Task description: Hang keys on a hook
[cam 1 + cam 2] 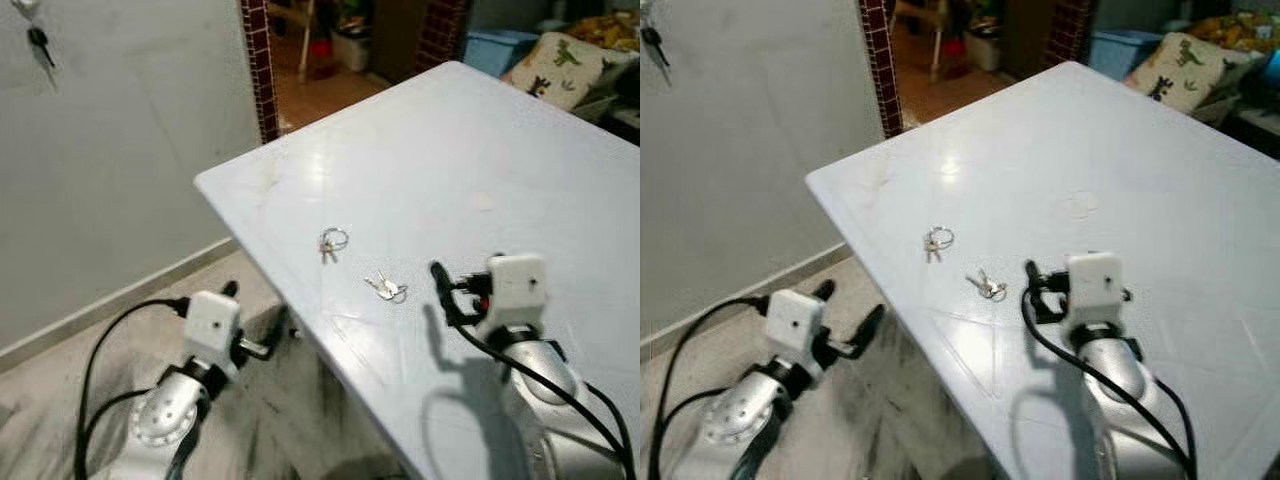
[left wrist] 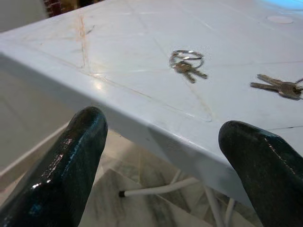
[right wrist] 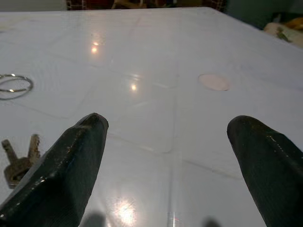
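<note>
While two key sets [image 1: 333, 243] [image 1: 386, 289] lie near the table's [image 1: 520, 170] left edge, the right gripper [image 1: 452, 292] hovers beside them and the left gripper [image 1: 250, 320] off that edge, both with fingers apart.

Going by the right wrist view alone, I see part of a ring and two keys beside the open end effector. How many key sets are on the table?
Observer: Two. A ringed set and a nearer set lie apart, close to the white table's edge.
Reviewer: Where is the left end effector?
Observer: The left end effector is open, off the table and just beyond its edge, facing both sets.
Reviewer: Anything hung already?
Observer: A dark key hangs on the wall to the robot's far left.
</note>
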Controlling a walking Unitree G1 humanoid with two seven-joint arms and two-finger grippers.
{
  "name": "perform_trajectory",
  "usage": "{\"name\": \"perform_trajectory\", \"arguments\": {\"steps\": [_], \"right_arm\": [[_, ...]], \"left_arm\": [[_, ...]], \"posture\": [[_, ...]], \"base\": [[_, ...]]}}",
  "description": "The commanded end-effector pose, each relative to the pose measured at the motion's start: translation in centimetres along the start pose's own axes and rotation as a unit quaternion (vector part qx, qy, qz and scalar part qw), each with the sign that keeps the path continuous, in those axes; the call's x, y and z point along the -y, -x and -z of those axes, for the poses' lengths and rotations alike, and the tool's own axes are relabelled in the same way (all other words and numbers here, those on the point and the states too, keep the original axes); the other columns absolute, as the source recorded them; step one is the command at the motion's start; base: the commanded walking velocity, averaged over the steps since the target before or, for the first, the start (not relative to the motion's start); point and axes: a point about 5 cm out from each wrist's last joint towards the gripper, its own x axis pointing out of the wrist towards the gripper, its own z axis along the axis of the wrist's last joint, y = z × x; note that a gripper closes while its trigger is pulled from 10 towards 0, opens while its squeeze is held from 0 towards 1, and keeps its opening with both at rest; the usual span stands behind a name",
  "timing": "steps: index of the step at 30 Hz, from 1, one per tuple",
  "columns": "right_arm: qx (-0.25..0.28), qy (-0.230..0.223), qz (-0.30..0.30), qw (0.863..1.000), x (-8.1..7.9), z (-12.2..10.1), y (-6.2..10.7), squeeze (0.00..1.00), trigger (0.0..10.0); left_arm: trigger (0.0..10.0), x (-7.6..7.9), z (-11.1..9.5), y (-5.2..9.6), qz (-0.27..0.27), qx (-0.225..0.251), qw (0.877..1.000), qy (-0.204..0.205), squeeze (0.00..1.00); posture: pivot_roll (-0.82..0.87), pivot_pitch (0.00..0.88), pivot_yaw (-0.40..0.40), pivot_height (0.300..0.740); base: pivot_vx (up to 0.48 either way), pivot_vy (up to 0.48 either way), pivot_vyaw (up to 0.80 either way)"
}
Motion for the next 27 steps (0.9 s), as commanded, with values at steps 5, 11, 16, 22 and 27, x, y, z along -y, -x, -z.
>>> {"name": "perform_trajectory", "arguments": {"steps": [5, 11, 16, 22, 27], "right_arm": [[0.003, -0.009, -0.014, 1.000, -0.6, -0.3, 0.1, 0.00, 10.0], [0.001, -0.009, -0.019, 1.000, -0.6, -0.1, -0.2, 0.00, 10.0], [0.003, -0.009, -0.018, 1.000, -0.7, -0.3, -0.4, 0.00, 10.0], [0.000, -0.003, -0.015, 1.000, -0.6, -0.1, -0.6, 0.00, 10.0], [0.001, 0.002, -0.011, 1.000, -0.7, -0.3, -1.0, 0.00, 10.0]], "left_arm": [[10.0, -0.9, 0.3, 0.3, -0.025, -0.014, 0.999, 0.015, 0.00], [10.0, -1.4, 0.1, 0.3, -0.045, -0.019, 0.999, 0.021, 0.00], [10.0, -1.5, 0.0, 0.2, -0.041, -0.021, 0.999, 0.017, 0.00], [10.0, -1.6, -0.1, -0.2, -0.040, -0.021, 0.999, 0.018, 0.00], [10.0, -1.5, -0.1, -0.4, -0.033, -0.022, 0.999, 0.011, 0.00]], "posture": [[-0.03, 0.132, 0.025, 0.740], [-0.02, 0.125, 0.029, 0.740], [-0.02, 0.121, 0.030, 0.740], [-0.02, 0.107, 0.041, 0.740], [-0.02, 0.098, 0.043, 0.740]], "base": [[0.000, 0.070, 0.00], [0.000, 0.476, 0.00], [0.000, 0.476, 0.00], [0.000, 0.476, 0.00], [0.000, 0.280, 0.00]]}}
